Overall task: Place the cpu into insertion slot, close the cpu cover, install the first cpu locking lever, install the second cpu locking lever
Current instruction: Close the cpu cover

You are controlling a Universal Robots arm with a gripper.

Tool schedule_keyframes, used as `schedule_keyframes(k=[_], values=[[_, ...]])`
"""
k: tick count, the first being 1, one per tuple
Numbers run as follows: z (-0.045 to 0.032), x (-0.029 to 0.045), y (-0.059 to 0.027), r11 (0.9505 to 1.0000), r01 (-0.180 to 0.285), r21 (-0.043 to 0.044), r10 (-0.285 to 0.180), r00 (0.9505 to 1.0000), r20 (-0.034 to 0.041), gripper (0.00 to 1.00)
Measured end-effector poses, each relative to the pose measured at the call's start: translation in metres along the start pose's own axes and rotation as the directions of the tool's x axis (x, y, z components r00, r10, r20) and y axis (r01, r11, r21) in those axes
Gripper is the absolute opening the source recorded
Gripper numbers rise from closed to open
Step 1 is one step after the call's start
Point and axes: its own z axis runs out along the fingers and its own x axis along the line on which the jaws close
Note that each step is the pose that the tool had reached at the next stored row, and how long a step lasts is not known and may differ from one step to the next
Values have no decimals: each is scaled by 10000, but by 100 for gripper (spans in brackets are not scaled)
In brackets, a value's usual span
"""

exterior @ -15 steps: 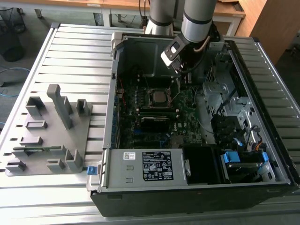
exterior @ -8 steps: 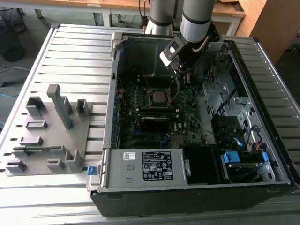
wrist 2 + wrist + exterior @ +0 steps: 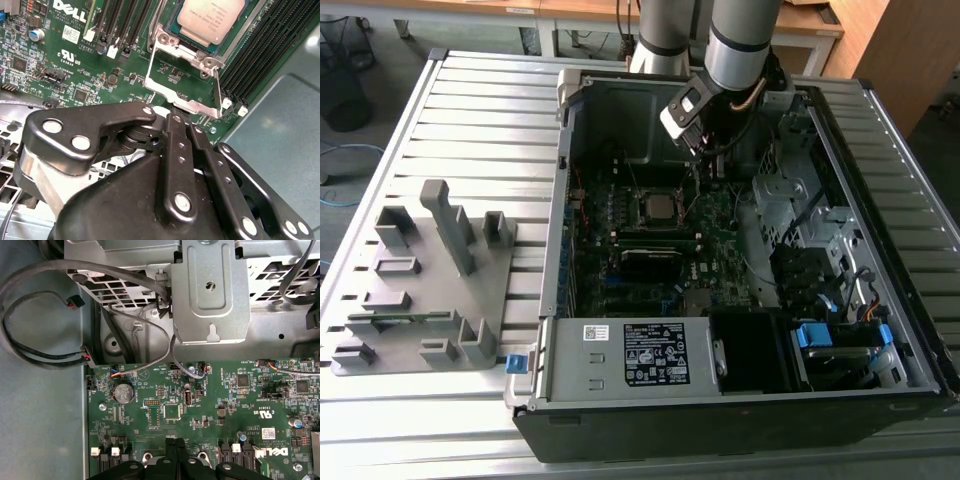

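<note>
Cpu [image 3: 212, 17] seated in slot [image 3: 639, 208], mid motherboard [image 3: 225, 405]. Cover [image 3: 195, 106] open, tilted up. Pincer [image 3: 181, 120] narrow, empty, tips at the cover's free edge. Press down squarely and evenly; don't slip onto the board.

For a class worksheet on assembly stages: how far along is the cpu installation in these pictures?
Done: the cpu lies in the insertion slot. In hand: the shut tool has its tips at the free edge of the cpu cover, which stands swung open off the slot. Left: the cover is not yet closed, so closing it and both lever steps remain.
</note>
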Motion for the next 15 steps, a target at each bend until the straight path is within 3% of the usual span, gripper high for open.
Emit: schedule_keyframes(k=[9, 15], values=[[15, 0, -20, 10000, 0, 6, 0, 10000, 0, 10], [36, 5, -103, 10000, 0, 6, 0, 10000, 0, 10]])
